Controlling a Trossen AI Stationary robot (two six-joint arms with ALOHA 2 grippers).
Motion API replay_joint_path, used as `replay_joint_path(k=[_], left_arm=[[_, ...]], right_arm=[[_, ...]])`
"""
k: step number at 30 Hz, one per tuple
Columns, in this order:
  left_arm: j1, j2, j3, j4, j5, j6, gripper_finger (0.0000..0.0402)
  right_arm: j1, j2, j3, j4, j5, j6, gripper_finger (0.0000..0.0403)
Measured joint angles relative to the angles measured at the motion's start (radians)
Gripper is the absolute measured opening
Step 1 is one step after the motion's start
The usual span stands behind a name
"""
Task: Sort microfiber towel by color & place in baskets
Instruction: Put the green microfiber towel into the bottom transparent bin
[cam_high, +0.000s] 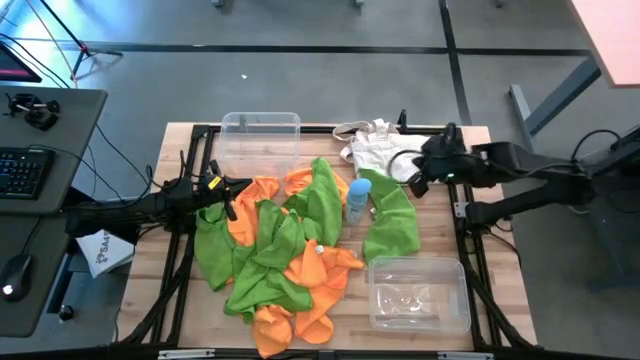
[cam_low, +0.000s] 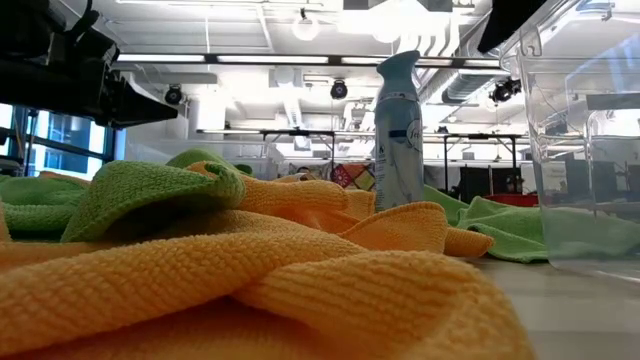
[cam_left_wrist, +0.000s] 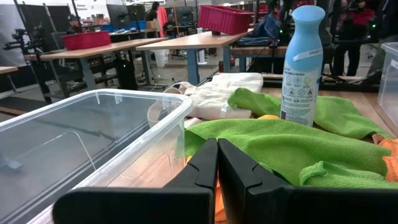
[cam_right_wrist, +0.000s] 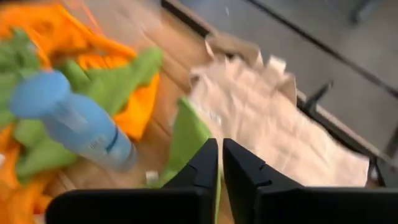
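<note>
Orange and green microfiber towels (cam_high: 285, 250) lie in a heap on the table's middle, and one green towel (cam_high: 392, 225) lies spread to the right of it. One clear basket (cam_high: 260, 135) stands at the far edge, another (cam_high: 418, 292) at the near right. My left gripper (cam_high: 228, 193) is level at the heap's left edge, beside the far basket (cam_left_wrist: 93, 143), shut with nothing between its fingers (cam_left_wrist: 217, 163). My right gripper (cam_high: 413, 185) hangs raised above the table, slanting down over the white bag and the green towel (cam_right_wrist: 186, 140); it is shut (cam_right_wrist: 221, 163) and holds nothing.
A light-blue bottle (cam_high: 358, 198) stands upright between the heap and the single green towel. A white cloth tote bag (cam_high: 375, 145) lies at the far right beside the far basket. Black frame rails run along the table's edges. A desk with a keyboard stands left of the table.
</note>
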Motion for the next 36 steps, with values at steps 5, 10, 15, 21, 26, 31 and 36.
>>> replay_joint_path(k=[5,10,15,21,26,31,36], left_arm=[[0.000,0.000,0.000,0.000,0.000,0.000,0.0000],[0.000,0.000,0.000,0.000,0.000,0.000,0.0000],[0.000,0.000,0.000,0.000,0.000,0.000,0.0000],[0.000,0.000,0.000,0.000,0.000,0.000,0.0000],[0.000,0.000,0.000,0.000,0.000,0.000,0.0000],[0.000,0.000,0.000,0.000,0.000,0.000,0.0000],[0.000,0.000,0.000,0.000,0.000,0.000,0.0000]], right_arm=[[0.000,0.086,0.001,-0.092,-0.009,0.096,0.0079],[0.000,0.163,0.001,-0.122,-0.093,0.122,0.0140],[0.000,0.192,-0.050,-0.099,-0.125,0.113,0.0188],[0.002,0.094,-0.302,0.087,-0.213,0.172,0.0208],[-0.013,0.036,-0.508,0.358,-0.322,0.171,0.0208],[-0.033,0.033,-0.645,0.484,-0.333,0.169,0.0208],[-0.032,0.033,-0.748,0.630,-0.378,0.164,0.0208]])
